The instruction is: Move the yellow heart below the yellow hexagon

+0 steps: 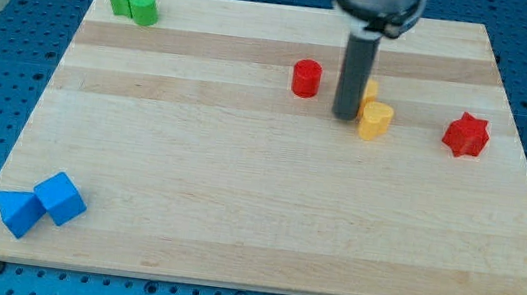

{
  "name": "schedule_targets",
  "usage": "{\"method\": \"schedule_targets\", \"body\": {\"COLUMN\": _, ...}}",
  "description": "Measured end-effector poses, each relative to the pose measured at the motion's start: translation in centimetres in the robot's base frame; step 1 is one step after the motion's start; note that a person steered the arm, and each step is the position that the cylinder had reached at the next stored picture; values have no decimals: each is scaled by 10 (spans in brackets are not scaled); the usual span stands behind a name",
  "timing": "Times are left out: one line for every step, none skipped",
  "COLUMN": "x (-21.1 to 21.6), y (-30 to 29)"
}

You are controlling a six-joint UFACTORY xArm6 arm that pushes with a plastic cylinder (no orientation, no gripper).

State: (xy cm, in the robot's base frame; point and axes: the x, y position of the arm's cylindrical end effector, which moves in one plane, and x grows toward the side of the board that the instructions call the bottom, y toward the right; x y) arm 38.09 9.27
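My tip [346, 115] rests on the board just left of two yellow blocks. The nearer yellow block [376, 121] stands right of the tip, almost touching it; it is heart-shaped. A second yellow block [370, 89] sits just above it, partly hidden behind the rod. The nearer one is the heart and the other the hexagon.
A red cylinder [306, 77] stands left of the rod. A red star [467, 134] lies at the view's right. Two green blocks [133, 2] sit at the top left. A blue cube [61, 197] and blue triangle [17, 211] sit at the bottom left of the wooden board [239, 185].
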Motion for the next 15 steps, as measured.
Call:
{"method": "schedule_targets", "body": {"x": -46, "y": 33}}
{"method": "schedule_targets", "body": {"x": -65, "y": 60}}
{"method": "schedule_targets", "body": {"x": -102, "y": 90}}
{"method": "schedule_targets", "body": {"x": -129, "y": 97}}
{"method": "schedule_targets", "body": {"x": -130, "y": 97}}
{"method": "schedule_targets", "body": {"x": -67, "y": 80}}
{"method": "schedule_targets", "body": {"x": -63, "y": 43}}
{"method": "schedule_targets", "body": {"x": -31, "y": 13}}
{"method": "schedule_targets", "body": {"x": -14, "y": -33}}
{"method": "schedule_targets", "body": {"x": 14, "y": -68}}
{"method": "schedule_targets", "body": {"x": 56, "y": -54}}
{"method": "schedule_targets", "body": {"x": 52, "y": -6}}
{"method": "schedule_targets", "body": {"x": 34, "y": 29}}
{"method": "schedule_targets", "body": {"x": 17, "y": 60}}
{"method": "schedule_targets", "body": {"x": 6, "y": 82}}
